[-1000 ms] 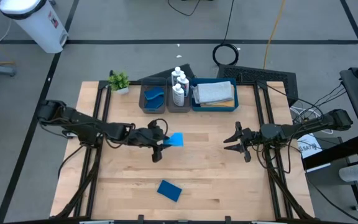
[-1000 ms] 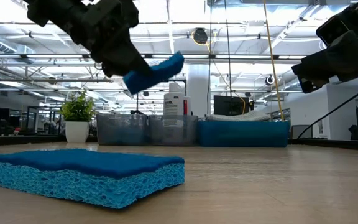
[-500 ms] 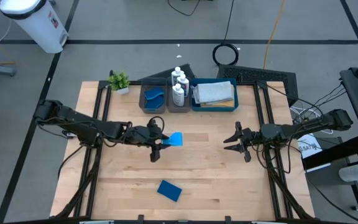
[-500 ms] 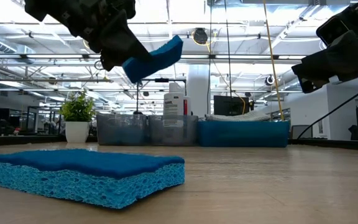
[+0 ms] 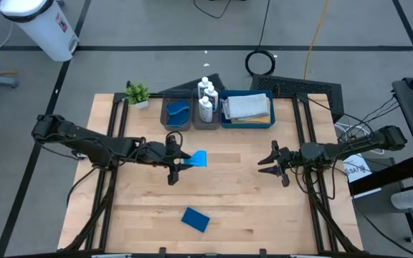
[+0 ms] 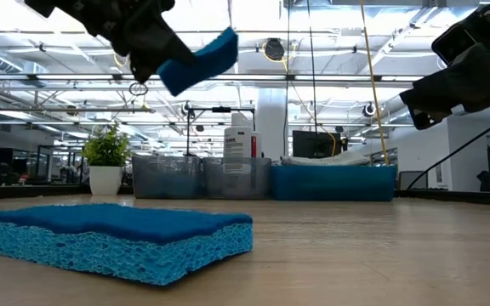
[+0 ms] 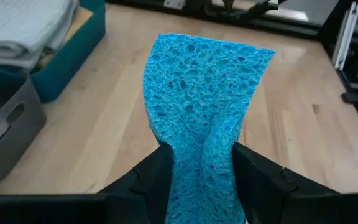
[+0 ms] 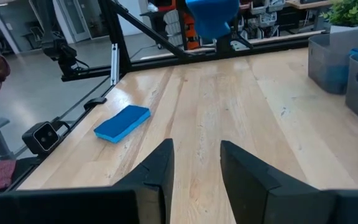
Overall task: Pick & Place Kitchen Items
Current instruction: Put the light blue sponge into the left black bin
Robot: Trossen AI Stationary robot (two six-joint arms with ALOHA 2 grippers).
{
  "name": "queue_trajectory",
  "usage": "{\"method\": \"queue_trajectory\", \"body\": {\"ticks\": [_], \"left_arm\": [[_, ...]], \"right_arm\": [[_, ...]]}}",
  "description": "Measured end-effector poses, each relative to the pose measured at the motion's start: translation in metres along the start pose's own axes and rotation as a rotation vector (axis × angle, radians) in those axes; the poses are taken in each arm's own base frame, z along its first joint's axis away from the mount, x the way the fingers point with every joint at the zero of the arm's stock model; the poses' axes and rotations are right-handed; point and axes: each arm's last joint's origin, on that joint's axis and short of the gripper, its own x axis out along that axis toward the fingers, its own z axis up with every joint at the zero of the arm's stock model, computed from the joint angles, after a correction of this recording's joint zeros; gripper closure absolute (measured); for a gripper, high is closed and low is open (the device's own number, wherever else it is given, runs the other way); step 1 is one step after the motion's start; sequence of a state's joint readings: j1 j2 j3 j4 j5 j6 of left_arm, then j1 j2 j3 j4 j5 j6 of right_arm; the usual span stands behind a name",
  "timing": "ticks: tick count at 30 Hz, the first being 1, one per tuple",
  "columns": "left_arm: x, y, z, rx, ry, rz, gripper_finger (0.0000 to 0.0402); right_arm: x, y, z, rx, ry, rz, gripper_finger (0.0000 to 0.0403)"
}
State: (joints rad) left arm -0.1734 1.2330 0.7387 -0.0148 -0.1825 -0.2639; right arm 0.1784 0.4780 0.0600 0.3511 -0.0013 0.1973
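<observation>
surface (image 5: 249,201) centre: bare wood, open passage. back edge: potted plant (image 5: 138,93), grey trays (image 5: 190,113), blue tray (image 5: 247,109) in row. front: lone sponge (image 5: 195,219).

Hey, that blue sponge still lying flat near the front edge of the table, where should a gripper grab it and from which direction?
Likely from straight above, fingers across the short width of the blue sponge. It lies flat on the table, a thin slab with bare wood around it, so its two long edges are open. The right gripper hangs open and empty; the left gripper already pinches a lighter sponge.
</observation>
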Motion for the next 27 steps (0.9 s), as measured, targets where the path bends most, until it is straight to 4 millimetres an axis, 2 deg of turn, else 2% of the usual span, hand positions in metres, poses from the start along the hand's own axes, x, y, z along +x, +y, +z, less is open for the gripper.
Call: {"method": "queue_trajectory", "body": {"ticks": [21, 27], "left_arm": [[-0.035, 0.004, 0.005, -0.014, -0.007, 0.025, 0.0241], [-0.044, 0.009, -0.007, -0.007, -0.017, 0.046, 0.0241]], "right_arm": [[0.0, 0.0, -0.001, 0.0, 0.006, 0.0, 0.0303], [0.0, 0.0, -0.001, 0.0, 0.006, 0.0, 0.0303]]}}
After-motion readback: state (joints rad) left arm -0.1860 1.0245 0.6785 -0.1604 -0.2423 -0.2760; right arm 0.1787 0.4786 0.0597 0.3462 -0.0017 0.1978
